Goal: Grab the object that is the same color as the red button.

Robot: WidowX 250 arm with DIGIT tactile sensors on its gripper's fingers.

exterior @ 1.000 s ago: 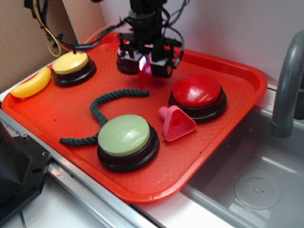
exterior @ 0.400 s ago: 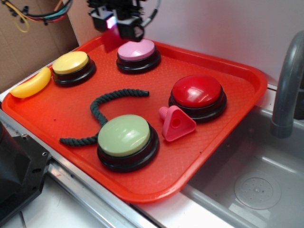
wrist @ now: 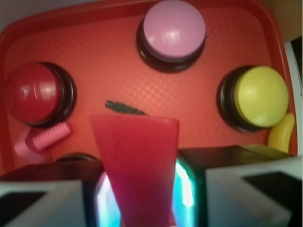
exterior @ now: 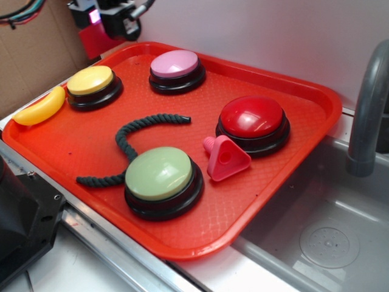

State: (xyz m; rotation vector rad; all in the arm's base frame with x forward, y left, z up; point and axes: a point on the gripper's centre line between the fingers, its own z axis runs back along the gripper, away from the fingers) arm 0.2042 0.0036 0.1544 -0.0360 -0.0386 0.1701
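Holding the red wedge [wrist: 136, 165] in the air, the claw [exterior: 104, 23] hangs above the tray's far left corner.

The wedge sits pinched between the two fingers [wrist: 42, 201], its wide end pointing away from the wrist camera and its narrow end deep in the grip; in the exterior view it shows as a red block [exterior: 94, 41] just under the black claw, clear of the orange tray [exterior: 316, 103]. The arm comes in from the top left edge, only its lowest part in view. No writing or brand can be read on anything. The red button [exterior: 252, 117] sits on the tray's right side, well apart from the wedge. A pink button [exterior: 175, 64], a yellow button [exterior: 90, 80] and a green button [exterior: 158, 173] sit on the same tray, along with a dark rope [exterior: 130, 141] and a pink triangle piece [exterior: 226, 158]. A yellow banana [exterior: 39, 106] lies on the tray's left rim.
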